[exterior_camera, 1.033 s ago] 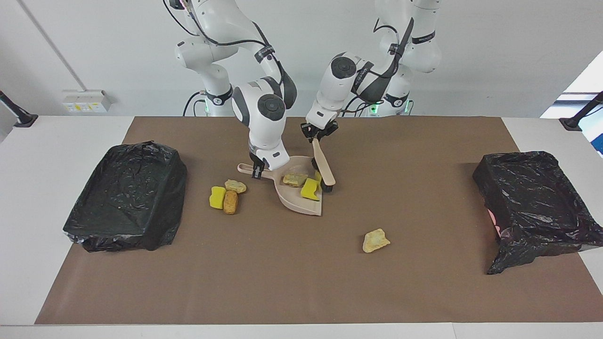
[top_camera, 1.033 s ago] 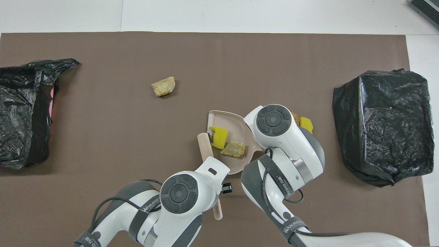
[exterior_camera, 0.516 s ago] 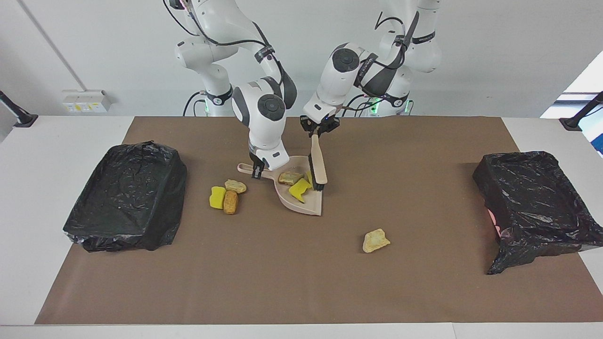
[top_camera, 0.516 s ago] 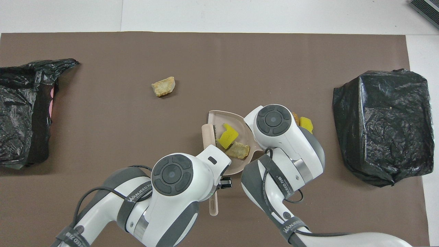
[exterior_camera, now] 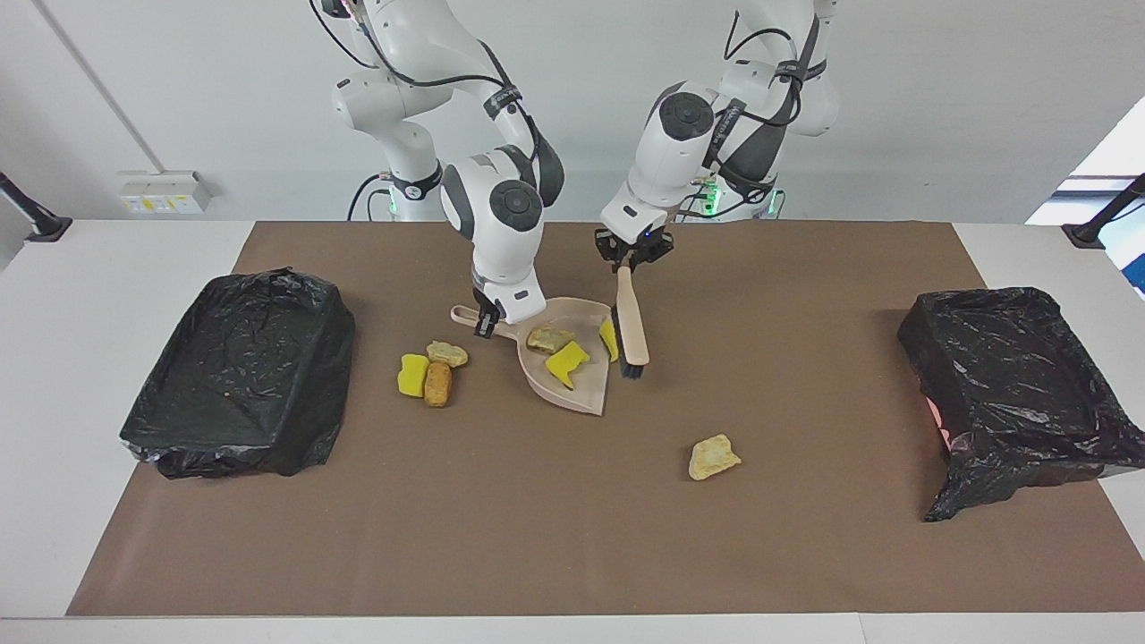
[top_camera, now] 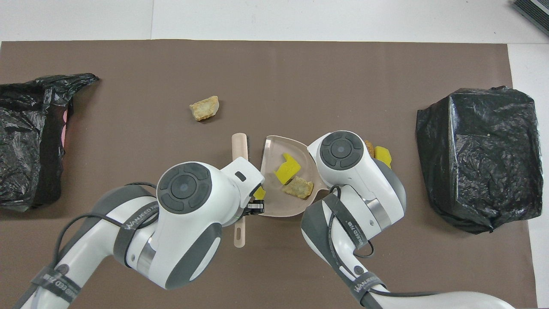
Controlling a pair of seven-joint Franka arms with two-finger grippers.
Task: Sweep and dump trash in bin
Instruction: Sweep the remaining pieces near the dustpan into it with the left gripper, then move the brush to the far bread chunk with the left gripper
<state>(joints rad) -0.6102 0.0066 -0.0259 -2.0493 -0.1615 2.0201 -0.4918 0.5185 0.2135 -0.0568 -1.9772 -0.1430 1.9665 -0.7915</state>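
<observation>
The right gripper (exterior_camera: 486, 324) is clamped on the handle of the dustpan (exterior_camera: 572, 386), whose open edge faces toward the brush. In the pan, just beside that gripper, lie three pieces of trash (exterior_camera: 565, 362): two yellow and one tan. Three more pieces (exterior_camera: 428, 374) sit together on the mat toward the right arm's end of the table, close to the black bin (exterior_camera: 240, 376) there. The left gripper (exterior_camera: 633, 259) is clamped on the handle of the brush (exterior_camera: 631, 333), which hangs bristles-down just beside the pan. A lone tan lump (exterior_camera: 713, 456) lies on open brown mat (exterior_camera: 537, 510), with free room all around it and on toward the second bin (exterior_camera: 1015, 394). Half a second ago the brush bristles were inside the pan against the yellow piece; now the brush has swung out past the pan's open edge.
</observation>
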